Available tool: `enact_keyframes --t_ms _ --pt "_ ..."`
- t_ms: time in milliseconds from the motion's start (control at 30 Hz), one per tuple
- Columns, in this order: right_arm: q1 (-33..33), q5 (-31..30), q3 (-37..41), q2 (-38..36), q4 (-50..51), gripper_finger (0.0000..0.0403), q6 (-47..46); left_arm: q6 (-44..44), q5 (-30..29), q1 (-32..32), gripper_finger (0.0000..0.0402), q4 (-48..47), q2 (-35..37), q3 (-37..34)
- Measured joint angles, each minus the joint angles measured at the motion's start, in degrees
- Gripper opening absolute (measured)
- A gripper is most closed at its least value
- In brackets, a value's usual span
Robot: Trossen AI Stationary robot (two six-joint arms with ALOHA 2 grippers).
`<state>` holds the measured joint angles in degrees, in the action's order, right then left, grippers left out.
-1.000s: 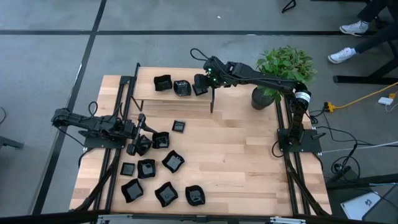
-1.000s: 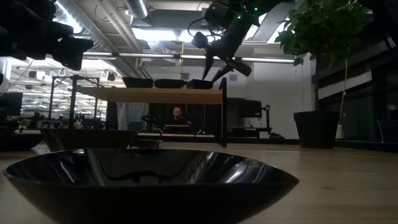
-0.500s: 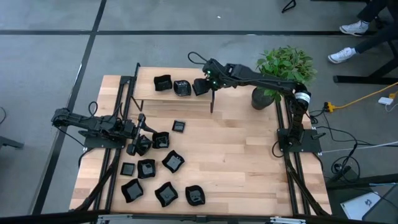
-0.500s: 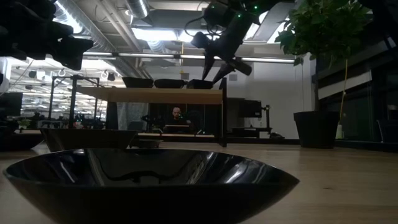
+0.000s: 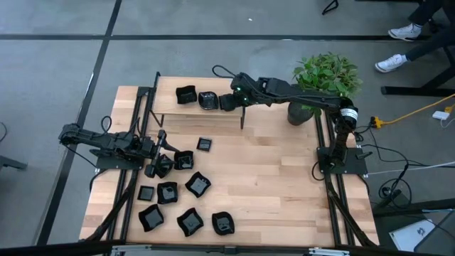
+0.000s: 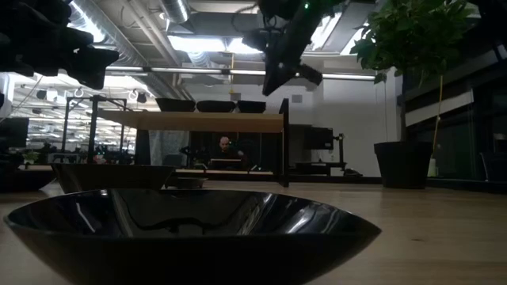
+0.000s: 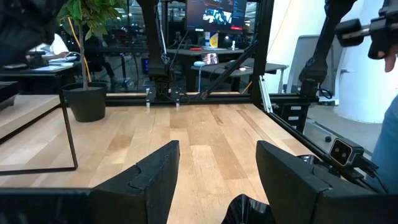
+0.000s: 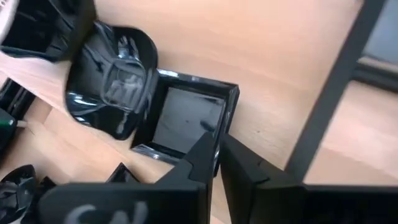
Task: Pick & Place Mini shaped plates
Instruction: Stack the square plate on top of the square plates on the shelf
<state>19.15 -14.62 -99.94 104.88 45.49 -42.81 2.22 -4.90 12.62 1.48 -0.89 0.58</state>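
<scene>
Three mini shaped plates stand on a raised wooden shelf at the table's far side: one at the left, a wavy-edged one and a square one. My right gripper hangs shut just above the square plate, clear of it in the low view. Several more black plates lie on the near left of the table, such as one. My left gripper waits open and level at the table's left, beside a plate.
A potted plant in a dark pot stands at the far right, next to my right arm. The shelf's black leg comes down to the table. One plate sits right in front of the low camera. Bare wood spreads over the middle and right.
My right gripper has shut its fingers above the shelf, rolled a little, risen slightly and shifted toward the table's near side. The square plate has stayed on the shelf.
</scene>
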Motion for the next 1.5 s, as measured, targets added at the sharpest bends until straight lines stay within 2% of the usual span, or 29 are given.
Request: enact_keyframes --t_ms 167,433,767,1133,1500 --pt "-1.7 -3.3 0.0 -1.7 0.8 0.0027 4.2 0.0 0.0 0.0 0.0208 0.0 0.0 0.0" --pt "-4.2 4.0 0.0 -2.0 0.2 0.0008 16.6 0.0 0.0 0.0 0.0208 0.0 0.0 0.0" --pt "-10.2 4.2 0.0 -2.0 -5.7 0.0012 28.5 0.0 0.0 0.0 0.0208 0.0 0.0 0.0" --pt "-17.0 4.1 0.0 -2.0 -6.2 0.0012 30.8 0.0 0.0 0.0 0.0208 0.0 0.0 0.0" --pt "-21.3 4.2 0.0 1.2 -5.8 0.0046 22.6 0.0 0.0 0.0 0.0208 0.0 0.0 0.0"
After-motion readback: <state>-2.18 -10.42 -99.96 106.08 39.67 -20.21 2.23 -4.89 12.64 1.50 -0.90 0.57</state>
